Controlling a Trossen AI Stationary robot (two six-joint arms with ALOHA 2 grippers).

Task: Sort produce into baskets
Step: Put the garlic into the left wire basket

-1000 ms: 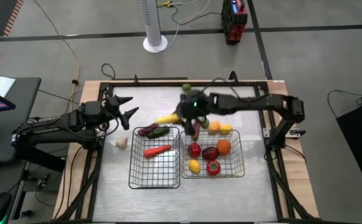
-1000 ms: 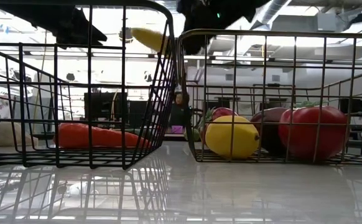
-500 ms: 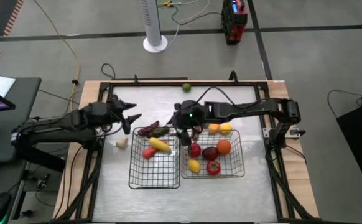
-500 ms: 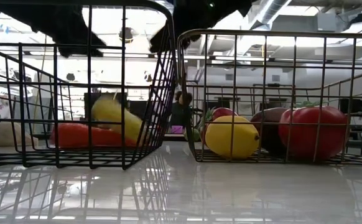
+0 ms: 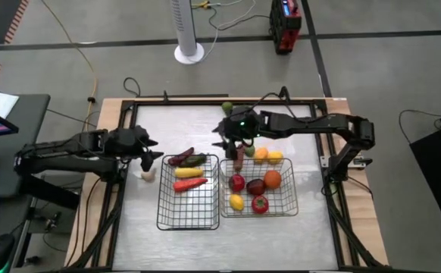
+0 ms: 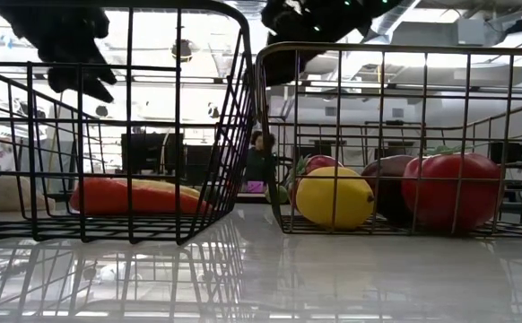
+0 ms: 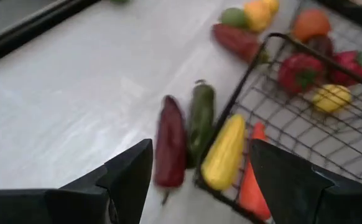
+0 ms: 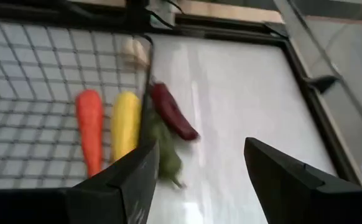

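The yellow piece (image 5: pixel 187 173) now lies in the left basket (image 5: pixel 162 212) beside the carrot (image 5: pixel 191 183), released. The right gripper (image 5: pixel 233 144), jaws wide and empty, has withdrawn rearward. The left gripper (image 5: pixel 151 157), also wide, has moved toward the garlic (image 5: pixel 148 175); one more item is sorted.

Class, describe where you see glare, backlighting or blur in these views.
Low view: the table mirrors the left basket, and bright ceiling lights silhouette the arms. Left wrist view: the maroon pepper and yellow produce look blurred. High view: evenly lit, soft sheen on the table.
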